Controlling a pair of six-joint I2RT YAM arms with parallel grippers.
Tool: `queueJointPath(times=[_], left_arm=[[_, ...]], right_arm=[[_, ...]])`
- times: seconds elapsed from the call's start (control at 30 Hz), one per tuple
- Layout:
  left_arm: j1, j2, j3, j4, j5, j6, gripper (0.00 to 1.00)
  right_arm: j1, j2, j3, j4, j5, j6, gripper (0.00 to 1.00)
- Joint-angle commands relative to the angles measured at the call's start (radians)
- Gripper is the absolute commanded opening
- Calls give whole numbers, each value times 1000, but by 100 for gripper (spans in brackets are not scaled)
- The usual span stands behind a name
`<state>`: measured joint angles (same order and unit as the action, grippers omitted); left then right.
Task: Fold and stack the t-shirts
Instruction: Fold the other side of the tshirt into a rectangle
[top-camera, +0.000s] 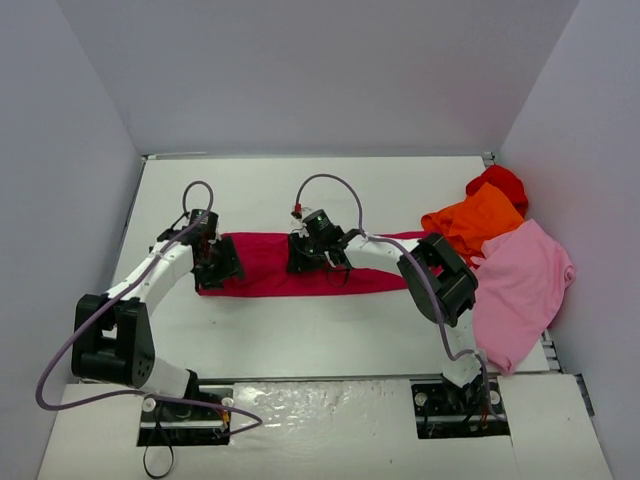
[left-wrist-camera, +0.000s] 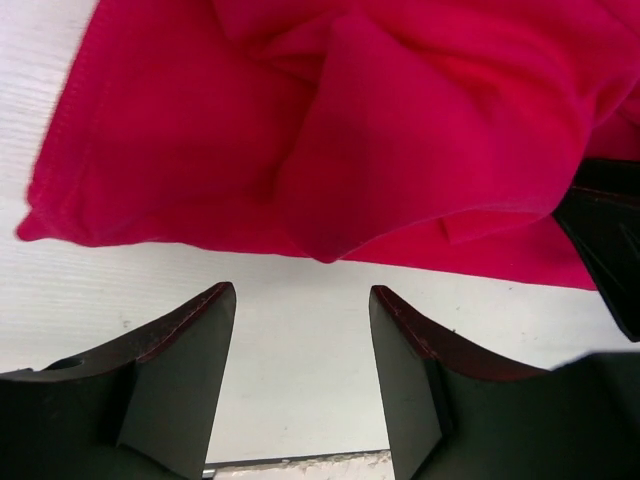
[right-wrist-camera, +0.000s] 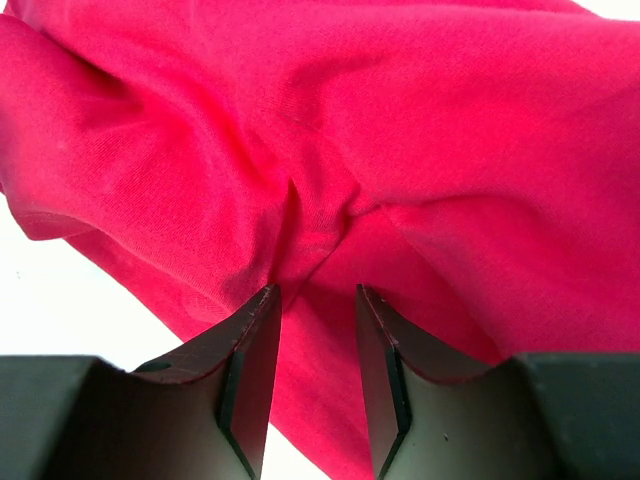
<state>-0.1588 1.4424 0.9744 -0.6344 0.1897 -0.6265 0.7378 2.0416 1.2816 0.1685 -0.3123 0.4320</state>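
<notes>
Crimson shirt (top-camera: 265, 262) lies as a long strip on the table (top-camera: 300, 330), one end beside the orange shirt (top-camera: 475, 222). Light, floppy cloth, I'd pinch corners. Left gripper (left-wrist-camera: 300, 295) spread at the far end, right gripper (right-wrist-camera: 318, 292) spread mid-strip, neither holding.

I can read no text, label, brand, number or sign in any of my three camera views. No surface that I see carries any writing or mark that I can make out.
</notes>
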Motion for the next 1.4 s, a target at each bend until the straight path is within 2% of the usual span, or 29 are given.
queueJointPath(times=[0.0,0.27,0.57,0.63,0.7,0.8,1.07,1.1,1.17,1.2,1.27,1.37], left_arm=[[-25,0,25,93,43,-40,53],[-41,51,24,138,14,-38,51],[-44,92,2,151,-2,-23,48],[-44,95,3,148,-9,-19,48],[-44,102,4,150,-9,-19,47],[-44,108,4,153,-4,-19,47],[-45,115,0,139,-10,-7,47],[-45,113,-2,140,-10,-6,47],[-44,113,-4,140,-13,-6,47],[-44,113,-5,139,-13,-6,47],[-44,115,-6,140,-15,-5,47],[-45,119,-13,151,-7,-13,47]], right_arm=[[31,-64,-35,-13,18,33,33],[87,-32,-36,28,-8,78,34],[96,-9,-26,45,-24,88,31],[100,-3,-27,56,-28,90,22],[101,1,-28,69,-40,94,2],[107,-3,-31,66,-27,85,0],[95,-81,-57,-63,150,4,0],[96,-97,-64,-64,140,6,4],[104,-110,-63,-62,119,15,21],[110,-115,-58,-61,107,19,26],[124,-114,-40,-52,85,32,32],[143,-98,-24,-7,41,83,33]])
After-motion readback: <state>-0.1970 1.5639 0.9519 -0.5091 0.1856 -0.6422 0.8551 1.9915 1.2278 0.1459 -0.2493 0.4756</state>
